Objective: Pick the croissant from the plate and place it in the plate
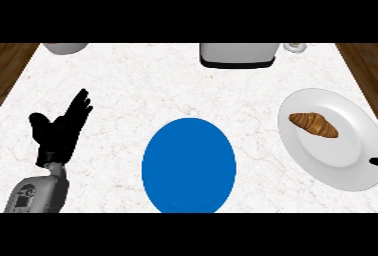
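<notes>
A brown croissant (313, 124) lies on the white plate (336, 160) at the right side of the counter. A bare blue plate (189, 166) sits in the middle, near the front. My left hand (57, 131) rests at the left with fingers straight and pointing up, holding nothing, well apart from both plates. Of my right hand, only a small black tip (373, 161) shows at the right edge, over the white plate's rim, below and to the right of the croissant; its fingers are hidden.
A grey appliance (238, 54) stands at the back centre. A pale bowl-like object (65, 47) sits at the back left, and a small white item (295, 47) at the back right. Dark wood borders the marble counter at both sides.
</notes>
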